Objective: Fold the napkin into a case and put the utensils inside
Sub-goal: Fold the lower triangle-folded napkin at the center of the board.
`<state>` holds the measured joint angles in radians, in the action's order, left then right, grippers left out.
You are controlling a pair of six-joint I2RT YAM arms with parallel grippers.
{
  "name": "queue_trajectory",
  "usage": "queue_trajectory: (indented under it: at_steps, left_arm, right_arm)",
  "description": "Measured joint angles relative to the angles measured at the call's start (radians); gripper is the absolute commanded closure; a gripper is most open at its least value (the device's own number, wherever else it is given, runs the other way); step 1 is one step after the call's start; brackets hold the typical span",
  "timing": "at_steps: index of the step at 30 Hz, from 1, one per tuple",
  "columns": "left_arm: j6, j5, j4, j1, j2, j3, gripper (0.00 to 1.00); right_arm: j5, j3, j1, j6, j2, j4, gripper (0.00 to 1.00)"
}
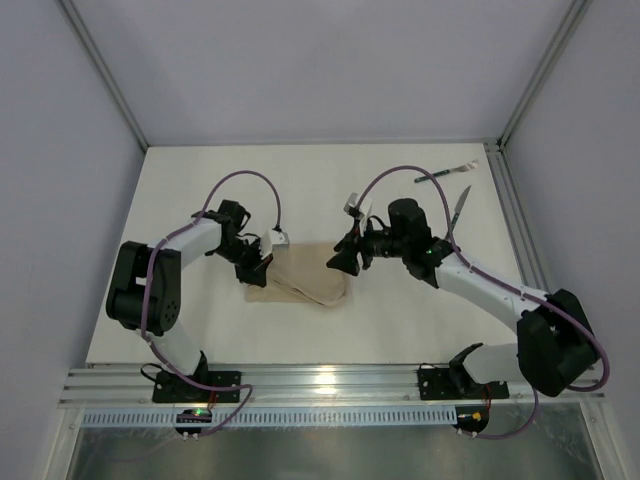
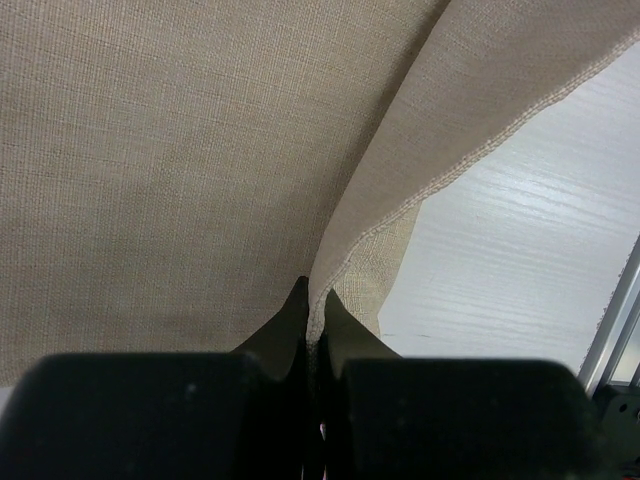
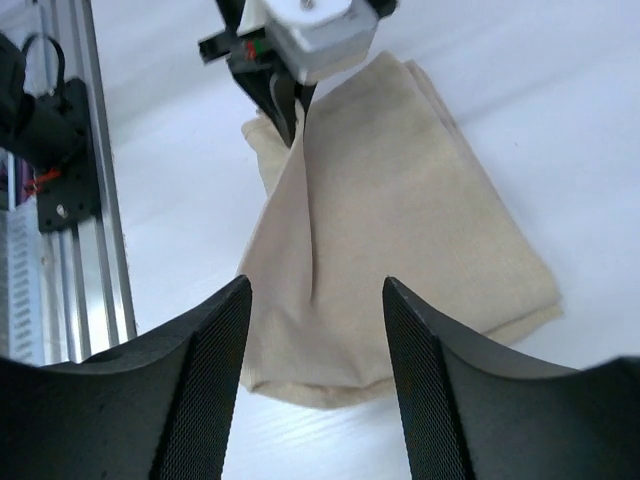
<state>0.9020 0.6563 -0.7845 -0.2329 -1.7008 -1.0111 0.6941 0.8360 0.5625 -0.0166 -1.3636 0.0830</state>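
on the table, left end effector pinches napkin hem; right end effector open, empty, beside it.

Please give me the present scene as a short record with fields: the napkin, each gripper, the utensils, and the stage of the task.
napkin: beige cloth, folded in layers, lying on the white table between the two grippers
left gripper: shut on the napkin's hemmed edge, at the cloth's left end
right gripper: open, holding nothing, jaws apart and pointing at the napkin's right end
utensils: two pieces at the far right of the table, apart from the napkin, not touched by either gripper
task stage: napkin partly folded; utensils not yet inside
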Motion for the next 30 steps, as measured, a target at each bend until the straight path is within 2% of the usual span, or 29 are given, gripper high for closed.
queue_trajectory:
  at_steps: [7,11,26,28,30]
  left_arm:
    - [0.0,0.0,-0.003,0.001,0.0,0.0,1.0]
    - [0.0,0.0,-0.007,0.001,-0.002,-0.002,1.0]
    - [0.001,0.0,-0.02,0.001,-0.005,-0.008,1.0]
    - [0.001,0.0,-0.021,0.001,-0.005,-0.008,1.0]
    - [0.001,0.0,-0.021,0.001,-0.005,-0.008,1.0]
  right_arm:
    - [-0.03,-0.314,0.052,-0.174,0.246,0.08,0.3]
    - [-0.073,-0.411,0.108,-0.258,0.305,0.107,0.28]
    - [-0.152,-0.388,0.198,-0.384,0.005,0.265,0.28]
    - [-0.159,-0.383,0.211,-0.387,-0.023,0.291,0.34]
    - [-0.163,-0.377,0.22,-0.388,-0.052,0.31,0.44]
